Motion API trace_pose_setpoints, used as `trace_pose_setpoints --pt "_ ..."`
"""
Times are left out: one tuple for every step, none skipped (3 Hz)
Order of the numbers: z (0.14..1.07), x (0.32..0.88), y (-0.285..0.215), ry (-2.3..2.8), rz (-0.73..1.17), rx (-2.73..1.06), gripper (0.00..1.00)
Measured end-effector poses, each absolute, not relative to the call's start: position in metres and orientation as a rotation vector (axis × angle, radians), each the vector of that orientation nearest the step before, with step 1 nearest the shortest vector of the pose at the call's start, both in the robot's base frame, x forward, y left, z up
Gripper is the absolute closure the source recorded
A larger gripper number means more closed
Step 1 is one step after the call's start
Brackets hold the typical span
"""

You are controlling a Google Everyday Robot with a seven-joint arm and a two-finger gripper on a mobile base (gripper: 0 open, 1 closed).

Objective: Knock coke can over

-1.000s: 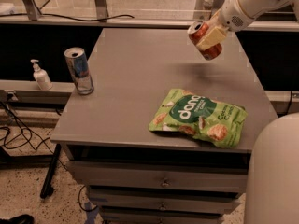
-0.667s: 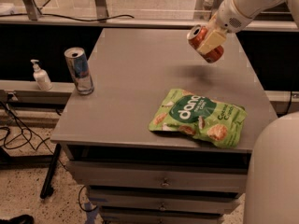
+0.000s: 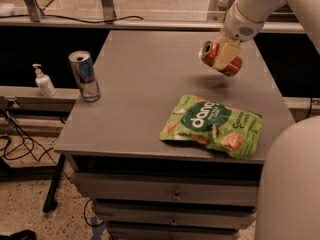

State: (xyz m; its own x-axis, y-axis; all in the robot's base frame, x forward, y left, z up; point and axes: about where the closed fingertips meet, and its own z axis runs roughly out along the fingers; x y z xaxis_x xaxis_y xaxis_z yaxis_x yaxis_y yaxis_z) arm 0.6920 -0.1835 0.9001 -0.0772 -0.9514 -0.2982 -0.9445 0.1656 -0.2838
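The coke can (image 3: 216,57) is a small red-orange can with a silver top. It is tilted nearly onto its side, silver top pointing left, and hangs above the grey table (image 3: 145,84) over its right part, with a shadow under it. My gripper (image 3: 226,55) comes down from the upper right on the white arm and is shut on the can, one pale finger (image 3: 226,54) across its middle.
A taller blue-and-silver can (image 3: 85,76) stands upright near the table's left edge. A green snack bag (image 3: 212,125) lies flat at the front right. A white pump bottle (image 3: 43,81) stands on a ledge left of the table. Drawers sit under the tabletop.
The gripper and the can have moved a little lower and the can has tipped further, its silver top turning more to the left.
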Motion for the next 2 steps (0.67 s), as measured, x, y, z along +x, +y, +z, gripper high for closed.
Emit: trace_pose_setpoints --pt "0.883 0.677 -0.188 2.093 0.028 -1.863 1.0" --pt "0.862 0.665 -0.192 2.148 0.102 -1.896 1.0"
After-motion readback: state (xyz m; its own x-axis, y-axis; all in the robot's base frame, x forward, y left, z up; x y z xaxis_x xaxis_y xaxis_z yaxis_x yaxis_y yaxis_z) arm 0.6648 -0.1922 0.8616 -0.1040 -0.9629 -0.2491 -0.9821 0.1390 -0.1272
